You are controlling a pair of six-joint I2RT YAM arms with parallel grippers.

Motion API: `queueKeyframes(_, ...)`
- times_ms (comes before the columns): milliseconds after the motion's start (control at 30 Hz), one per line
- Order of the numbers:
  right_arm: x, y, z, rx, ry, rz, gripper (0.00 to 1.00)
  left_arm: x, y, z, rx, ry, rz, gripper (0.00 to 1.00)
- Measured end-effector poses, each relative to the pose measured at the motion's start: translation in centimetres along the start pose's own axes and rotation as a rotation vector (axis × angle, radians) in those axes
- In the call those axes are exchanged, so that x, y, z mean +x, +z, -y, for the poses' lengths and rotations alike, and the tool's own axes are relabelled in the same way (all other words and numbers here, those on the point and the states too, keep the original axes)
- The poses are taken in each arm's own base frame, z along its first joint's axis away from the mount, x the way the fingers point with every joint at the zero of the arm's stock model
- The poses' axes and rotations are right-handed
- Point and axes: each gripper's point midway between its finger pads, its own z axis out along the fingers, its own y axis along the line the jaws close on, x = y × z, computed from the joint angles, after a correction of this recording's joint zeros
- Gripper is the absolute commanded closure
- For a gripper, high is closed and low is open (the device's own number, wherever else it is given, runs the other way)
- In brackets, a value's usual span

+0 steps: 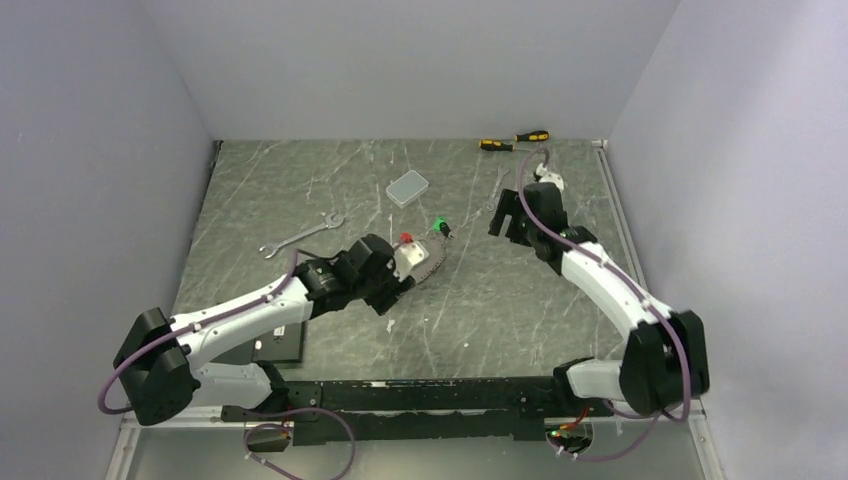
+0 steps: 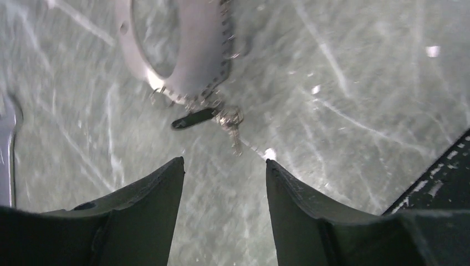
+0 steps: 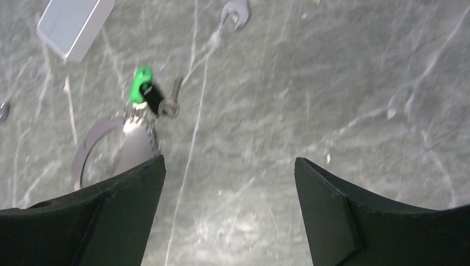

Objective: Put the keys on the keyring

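Plainly parted and empty: left gripper point(image 2: 224, 159) just short of the keyring point(image 2: 191, 66), right gripper point(image 3: 230, 158) above table point(image 3: 343, 83), keys point(image 3: 149, 94) ahead.

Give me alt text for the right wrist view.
The right hand hangs open over the table, holding nothing. In the picture's upper left lie the green key and the keyring, close together, with a grey box and a wrench further off.

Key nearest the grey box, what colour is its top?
Green key; right wrist view shows it best.
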Motion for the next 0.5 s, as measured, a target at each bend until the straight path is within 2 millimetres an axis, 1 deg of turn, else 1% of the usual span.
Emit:
queueKeyframes(67,1.2,-1.6,0.1,-0.050,0.004,0.008,0.09,-1.0,0.1,1.9,0.053,0.093,0.042,0.38)
queueKeyframes(167,2.8,-3.2,0.4,-0.100,0.008,0.018,0.08,-2.3,0.6,4.6,0.112,0.246,0.098,0.38)
queueKeyframes(267,3.6,-4.5,0.7,-0.135,0.015,0.042,0.08,-2.3,2.3,6.6,0.149,0.408,0.103,0.39)
queueKeyframes(367,3.8,-5.4,0.5,-0.176,0.023,0.074,0.08,-1.1,4.5,7.1,0.156,0.530,0.078,0.39)
queueKeyframes(433,4.0,-5.9,0.3,-0.207,0.027,0.088,0.08,0.3,5.5,6.9,0.158,0.584,0.053,0.41)
queueKeyframes(500,4.2,-6.1,0.3,-0.225,0.029,0.097,0.08,1.1,6.2,6.7,0.154,0.624,0.039,0.42)
